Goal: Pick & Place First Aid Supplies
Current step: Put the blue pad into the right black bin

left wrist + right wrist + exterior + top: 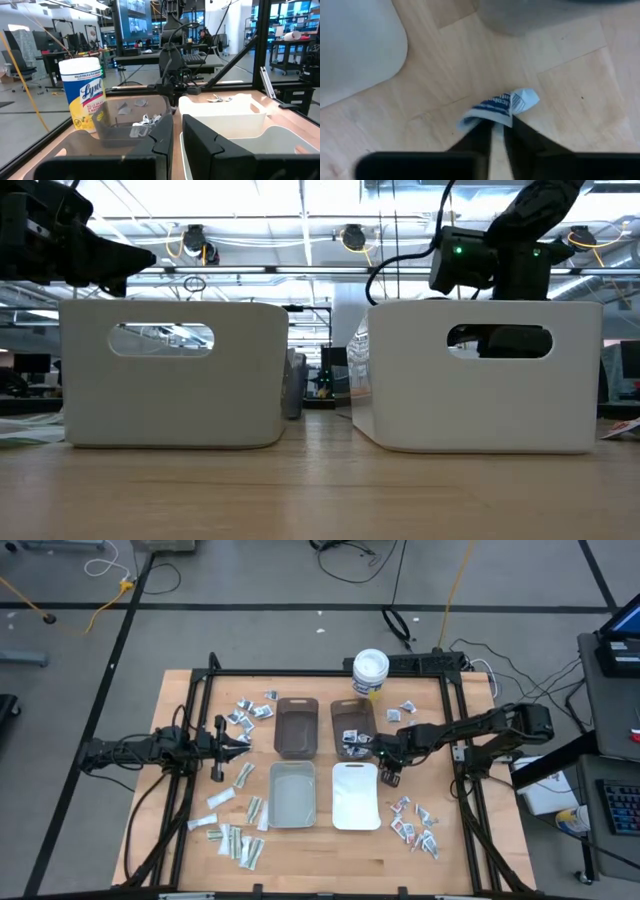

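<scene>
The right end effector (pixel 496 131) is pinched on a small packet (pixel 499 107) with blue print, just above the counter (pixel 560 110) beside the white bin (pixel 356 796), at that bin's corner nearest the brown bin (pixel 352 726). The packet is crumpled; its long axis runs crosswise to the fingers (pixel 472 137). The left end effector (pixel 243 739), fingers slightly apart, waits on the far side of the white bin, beyond the grey bin (pixel 291 794).

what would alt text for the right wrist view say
The right gripper pinches a small white packet with blue print between its dark fingertips, just above the pale wooden table. A white bin's rounded corner and a brown bin's edge border the picture.
</scene>
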Available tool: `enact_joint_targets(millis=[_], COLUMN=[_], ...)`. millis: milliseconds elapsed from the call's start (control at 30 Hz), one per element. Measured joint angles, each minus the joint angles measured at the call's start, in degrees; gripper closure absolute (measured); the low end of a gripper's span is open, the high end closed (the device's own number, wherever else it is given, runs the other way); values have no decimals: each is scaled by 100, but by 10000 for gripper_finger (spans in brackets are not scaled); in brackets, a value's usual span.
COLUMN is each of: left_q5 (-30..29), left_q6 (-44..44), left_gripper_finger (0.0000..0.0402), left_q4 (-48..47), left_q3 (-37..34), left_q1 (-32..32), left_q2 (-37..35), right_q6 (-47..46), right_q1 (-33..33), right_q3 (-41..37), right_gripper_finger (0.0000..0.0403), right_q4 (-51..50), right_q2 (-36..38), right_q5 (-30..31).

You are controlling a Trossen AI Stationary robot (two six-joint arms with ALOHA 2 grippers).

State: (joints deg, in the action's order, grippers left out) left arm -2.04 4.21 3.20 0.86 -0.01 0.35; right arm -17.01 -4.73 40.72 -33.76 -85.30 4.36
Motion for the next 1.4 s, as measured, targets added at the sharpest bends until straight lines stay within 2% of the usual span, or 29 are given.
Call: enact_joint_targets(millis=[100,233,433,567,800,1100,1233,1400], left_q5=[1,2,0,0,0,0,0,0], left_q6=[0,0,0,0,0,0,0,0], left_gripper_finger=[355,355,355,355,355,355,355,355], left_q4=[0,0,-2,-1,0,0,0,0], left_q3=[0,0,0,1,2,1,0,0], left_q1=[-1,-1,-2,-1,-2,0,-2,0], left_q2=[1,-1,1,0,-1,-1,0,-1], right_q6=[-13,-122,331,778,1836,3308,3512,3616], right_q1=[-21,-128,-311,-461,-652,-774,-818,-872], right_q3=[13,222,1163,2022,3622,5506,5724,5389], right_gripper_finger=[394,400,402,402,402,403,403,403], right_q4=[-55,-1198,-2752,-3373,-3779,-4422,-4270,-3819], right_q2=[154,405,605,556,-184,-1528,-1796,-2051], right_q5=[15,101,138,168,149,-7,-13,4])
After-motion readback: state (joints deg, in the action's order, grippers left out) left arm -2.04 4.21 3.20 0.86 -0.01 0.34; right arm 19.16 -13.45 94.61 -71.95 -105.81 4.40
